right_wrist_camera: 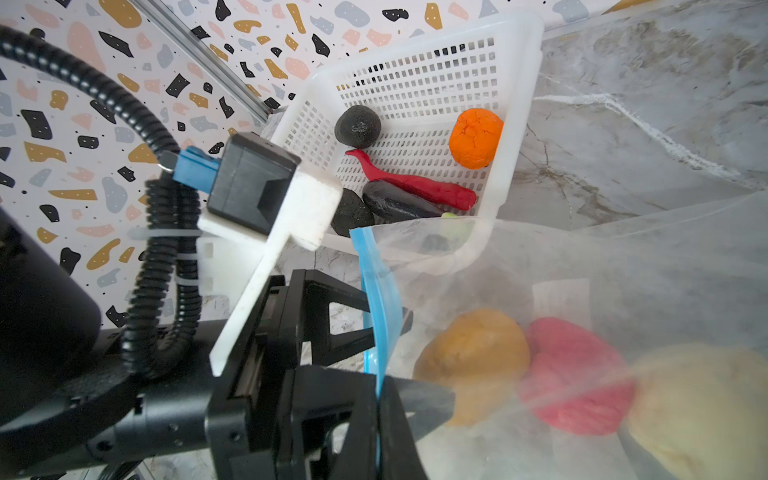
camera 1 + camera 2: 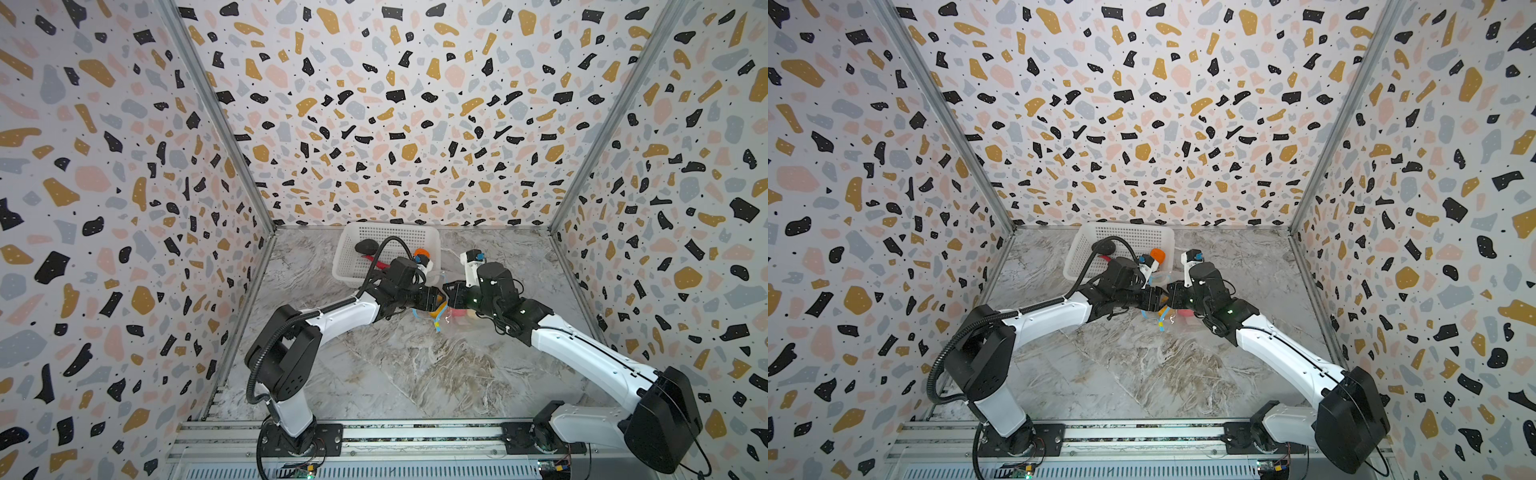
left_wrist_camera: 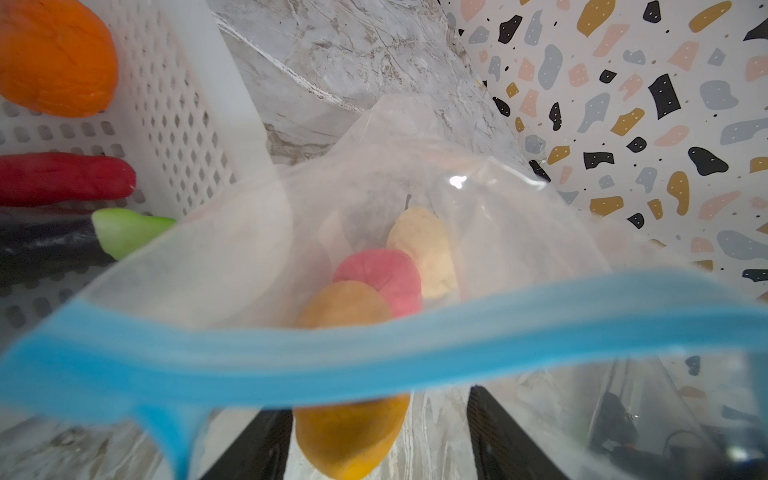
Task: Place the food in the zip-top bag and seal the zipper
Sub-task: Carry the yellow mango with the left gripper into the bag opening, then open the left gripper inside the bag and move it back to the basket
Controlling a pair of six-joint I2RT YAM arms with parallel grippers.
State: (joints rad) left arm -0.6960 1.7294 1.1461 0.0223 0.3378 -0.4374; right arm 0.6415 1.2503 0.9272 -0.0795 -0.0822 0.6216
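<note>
Three foods (image 1: 575, 376) sit inside the clear bag (image 1: 665, 257).

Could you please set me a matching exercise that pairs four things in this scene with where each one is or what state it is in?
1. orange
2. potato
3. zipper
4. left gripper

A. pinched in the shut right gripper
B. inside the zip-top bag
C. jaws apart
D. in the white basket

Pairs: 1-D, 2-B, 3-A, 4-C.

white perforated basket (image 2: 390, 227) sits on marble tabletop (image 2: 395, 374) near terrazzo back wall (image 2: 395, 104).
</note>
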